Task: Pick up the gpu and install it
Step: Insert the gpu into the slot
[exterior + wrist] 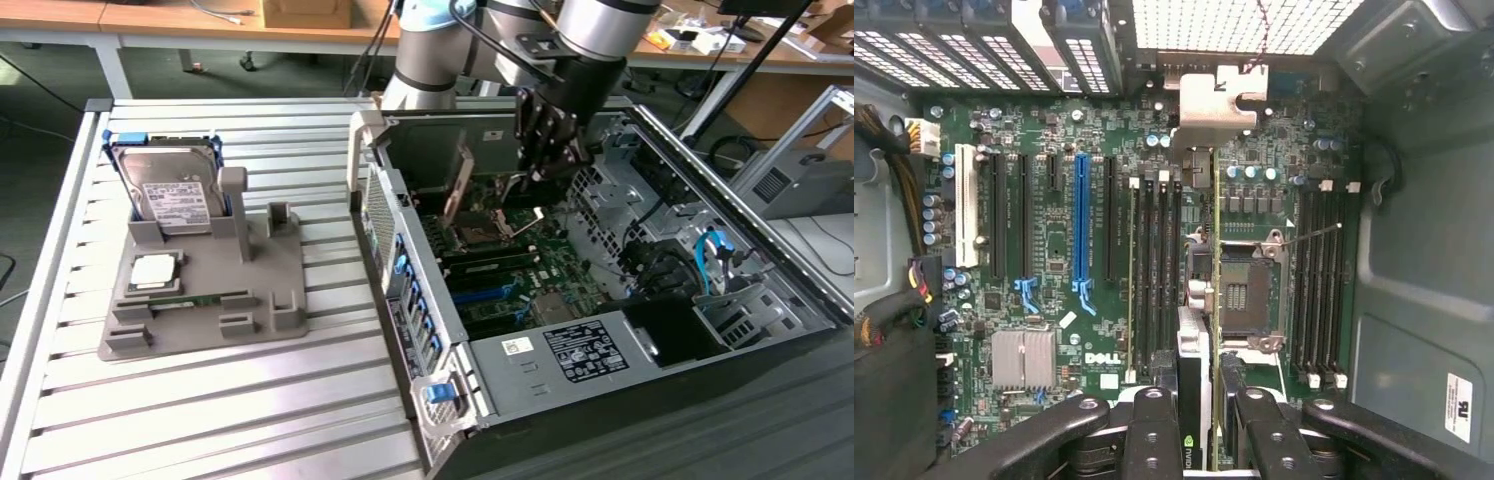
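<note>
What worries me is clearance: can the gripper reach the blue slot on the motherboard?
Probably yes: the case is open, the gripper, shut on the gpu, hangs over the motherboard, and nothing stands over the blue slot.

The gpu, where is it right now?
The gpu is held edge-on in the gripper, inside the open computer case, above the motherboard's CPU socket.

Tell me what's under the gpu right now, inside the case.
The pincer holds the gpu edge-on above the motherboard, over the strip between the memory slots and the open CPU socket. The board directly beneath the card is hidden.
</note>
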Robot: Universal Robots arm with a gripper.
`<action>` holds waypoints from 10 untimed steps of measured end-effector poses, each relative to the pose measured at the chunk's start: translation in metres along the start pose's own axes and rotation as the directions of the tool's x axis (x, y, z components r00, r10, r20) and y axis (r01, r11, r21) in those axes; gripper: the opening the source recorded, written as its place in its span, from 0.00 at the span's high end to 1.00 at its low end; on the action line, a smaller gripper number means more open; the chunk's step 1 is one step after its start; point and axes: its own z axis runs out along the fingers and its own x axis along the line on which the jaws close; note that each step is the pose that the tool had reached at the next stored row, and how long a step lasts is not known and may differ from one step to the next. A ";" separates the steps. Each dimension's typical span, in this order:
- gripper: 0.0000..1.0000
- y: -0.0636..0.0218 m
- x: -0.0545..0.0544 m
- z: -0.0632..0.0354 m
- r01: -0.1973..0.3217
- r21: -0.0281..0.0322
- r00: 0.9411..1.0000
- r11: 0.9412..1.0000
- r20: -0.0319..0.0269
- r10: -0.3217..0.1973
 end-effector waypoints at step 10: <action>0.73 0.0002 0.008 -0.0002 0.000 0.000 1.000 1.000 0.000 0.000</action>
